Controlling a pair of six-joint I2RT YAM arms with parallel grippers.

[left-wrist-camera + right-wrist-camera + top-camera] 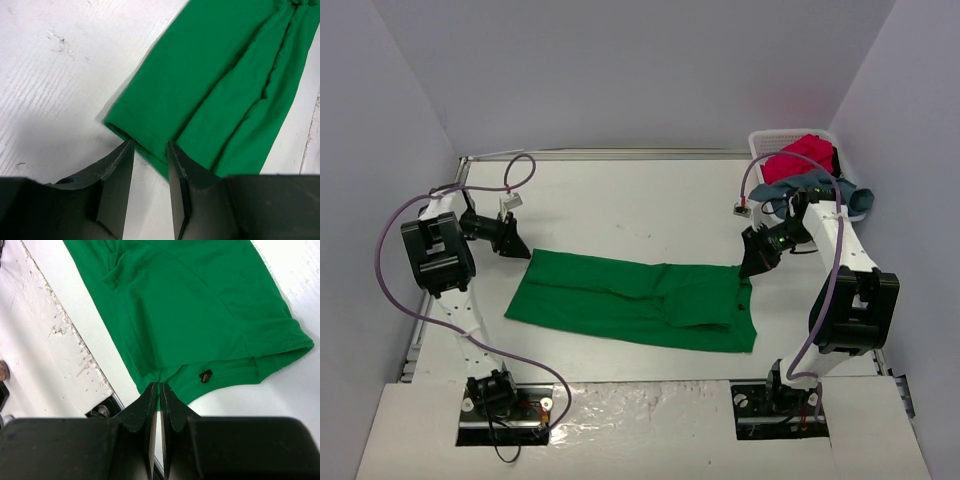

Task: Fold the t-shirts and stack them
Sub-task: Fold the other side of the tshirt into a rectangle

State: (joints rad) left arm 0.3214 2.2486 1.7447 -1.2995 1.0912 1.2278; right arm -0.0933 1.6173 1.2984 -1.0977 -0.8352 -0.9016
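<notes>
**Top view.** A green t-shirt (640,300) lies flat on the white tabletop (620,200), folded into a long band that runs left to right between the two arms. The left claw (518,243) hangs at the band's far left corner. The right claw (754,266) sits at its far right corner. A white lattice basket (766,139) stands at the far right corner of the tabletop. It holds a crimson t-shirt (805,152), and a grey-blue t-shirt (798,186) is draped over its near rim, partly behind the right arm.

**Left wrist view.** The jaws of the left claw (150,150) stand apart with a clear gap. The hemmed corner of the green cloth reaches into that gap at the tips and is not pinched (whether the fingers touch the tabletop cannot be told). Long soft creases run along the band, away from the camera.

**Right wrist view.** The right claw (159,387) is closed, its jaws meeting on the edge of the green t-shirt. The cloth gathers into small puckers at the tips. Just beside the tips, on a stitched band of the shirt, sits a small black label (205,375) with pale marks (too small to read).
</notes>
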